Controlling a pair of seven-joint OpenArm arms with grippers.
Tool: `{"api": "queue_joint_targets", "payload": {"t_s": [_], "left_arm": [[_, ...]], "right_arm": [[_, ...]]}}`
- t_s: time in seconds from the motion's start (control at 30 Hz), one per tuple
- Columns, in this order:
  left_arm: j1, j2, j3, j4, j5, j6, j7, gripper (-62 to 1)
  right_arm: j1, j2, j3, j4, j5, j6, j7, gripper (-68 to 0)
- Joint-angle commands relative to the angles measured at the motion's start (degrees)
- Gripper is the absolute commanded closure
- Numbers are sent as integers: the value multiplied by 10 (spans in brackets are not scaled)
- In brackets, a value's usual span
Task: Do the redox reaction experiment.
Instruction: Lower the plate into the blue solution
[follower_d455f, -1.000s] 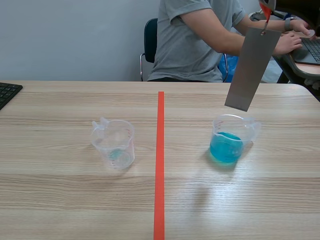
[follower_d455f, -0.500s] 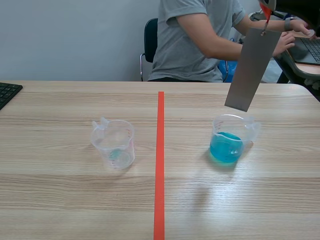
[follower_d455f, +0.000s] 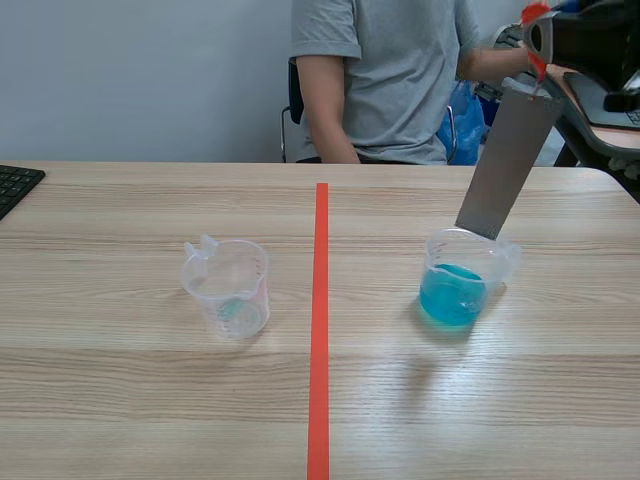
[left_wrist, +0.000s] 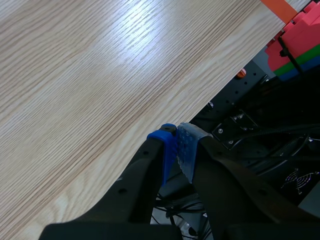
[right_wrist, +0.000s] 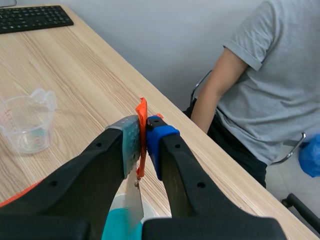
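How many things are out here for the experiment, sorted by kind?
Clear beakers: 2 (nearly empty beaker, beaker with blue liquid)
Grey metal strip: 1
Keyboard: 1
Total: 4

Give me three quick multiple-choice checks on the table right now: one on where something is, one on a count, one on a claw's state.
1. Where is the lower end of the grey metal strip?
A. At the rim of the cup of blue liquid
B. Flat on the table
C. On the keyboard

2. How many cups stand on the table?
A. One
B. Two
C. Three

3. How is the left claw?
A. Open
B. Shut on nothing
C. Shut on the strip

Answers:
1 A: the strip hangs by its orange tab from the right claw, down to that cup's rim.
2 B: the blue one and a nearly empty cup, on either side of the red tape line.
3 B: its pads meet with nothing between them.
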Motion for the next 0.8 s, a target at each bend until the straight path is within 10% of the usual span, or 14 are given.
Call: {"api": "queue_joint_targets", "payload": {"t_s": [0.0, 0.23, 0.53, 0.77], "left_arm": [[-2, 5, 0, 3, 14, -3, -5, -31], [-1, 5, 0, 3, 86, -2, -10, -31], [-1, 14, 0, 3, 95, 71, -55, -31], [-1, 14, 0, 2, 96, 69, -52, -31]], "right_arm": [[13, 0, -1, -7, -5, 3, 16, -11], [15, -26, -22, -49, -67, 3, 64, -11], [28, -67, -61, -132, -171, 3, 151, -11], [50, -102, -96, -224, -256, 3, 233, -11]]}}
